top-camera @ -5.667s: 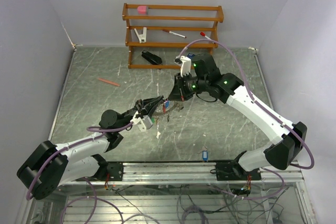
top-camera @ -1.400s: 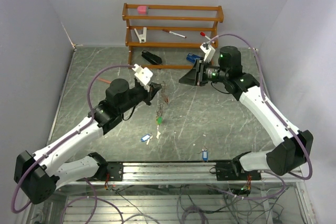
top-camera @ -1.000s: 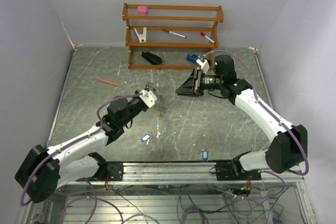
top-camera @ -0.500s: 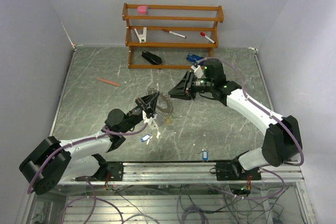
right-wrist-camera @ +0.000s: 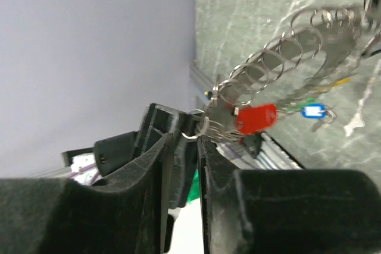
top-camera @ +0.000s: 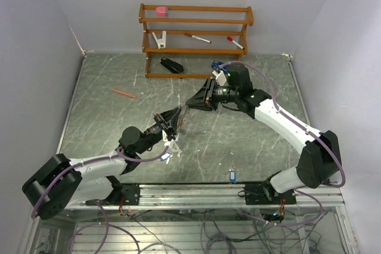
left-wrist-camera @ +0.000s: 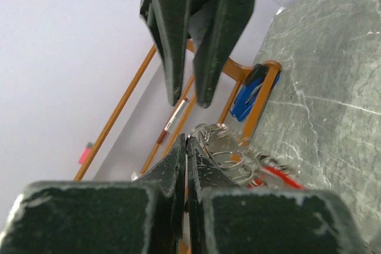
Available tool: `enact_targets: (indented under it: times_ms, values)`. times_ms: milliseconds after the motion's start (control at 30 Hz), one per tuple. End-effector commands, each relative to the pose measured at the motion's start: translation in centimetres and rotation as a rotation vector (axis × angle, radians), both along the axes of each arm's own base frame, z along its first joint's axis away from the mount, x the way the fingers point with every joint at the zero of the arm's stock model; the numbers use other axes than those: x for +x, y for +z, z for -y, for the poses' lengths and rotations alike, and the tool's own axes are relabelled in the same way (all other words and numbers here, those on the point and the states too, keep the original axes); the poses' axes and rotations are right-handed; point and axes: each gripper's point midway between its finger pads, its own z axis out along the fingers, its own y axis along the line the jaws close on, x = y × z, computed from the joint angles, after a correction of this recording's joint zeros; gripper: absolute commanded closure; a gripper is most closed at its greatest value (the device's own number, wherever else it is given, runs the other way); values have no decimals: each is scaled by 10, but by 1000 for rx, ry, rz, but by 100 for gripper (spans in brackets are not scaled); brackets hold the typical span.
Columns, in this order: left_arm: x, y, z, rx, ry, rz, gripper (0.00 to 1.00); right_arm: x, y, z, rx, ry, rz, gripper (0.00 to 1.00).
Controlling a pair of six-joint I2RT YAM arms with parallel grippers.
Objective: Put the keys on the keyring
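The keyring [right-wrist-camera: 286,57] is a chain of small silvery rings with a red tag [right-wrist-camera: 256,117], and it hangs off the table. My left gripper [left-wrist-camera: 188,141] is shut on one of its end rings [left-wrist-camera: 208,132]. In the top view the left gripper [top-camera: 178,111] points up and right, with the keyring [top-camera: 180,123] dangling just under it. My right gripper [right-wrist-camera: 199,138] faces it tip to tip, open by a narrow gap, with a small ring at its fingertips and nothing between the pads. One blue-tagged key [top-camera: 166,158] lies under the left wrist. Another key [top-camera: 232,176] lies near the front rail.
A wooden rack [top-camera: 196,52] stands at the back with a pink block [top-camera: 161,11], a white clip [top-camera: 159,40] and two markers. A black stapler [top-camera: 171,65] and a blue stapler [top-camera: 216,64] lie at its foot. An orange pen [top-camera: 123,92] lies at the left.
My left arm has swung down and toward the front with the keyring still in its grip. The right gripper has come left, so both sets of tips now meet.
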Motion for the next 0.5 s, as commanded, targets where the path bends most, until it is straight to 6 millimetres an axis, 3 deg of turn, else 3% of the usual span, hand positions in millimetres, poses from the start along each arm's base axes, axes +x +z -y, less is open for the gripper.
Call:
enact_targets:
  times_ms: [0,167,233,367,467]
  values:
    - [4,44,-14,-179,60,11,93,-1,-6,14,-92,-27,92,76]
    - [24,49,-38,-338,196,-156,93,4,-47,58,-425,-1,331,70]
    - [35,45,-51,-409,265,-251,93,3,-54,72,-505,4,401,69]
    - [46,46,-77,-540,363,-353,93,-19,-55,59,-462,110,556,70]
    - [51,48,-92,-613,415,-407,93,-43,-81,43,-485,204,589,71]
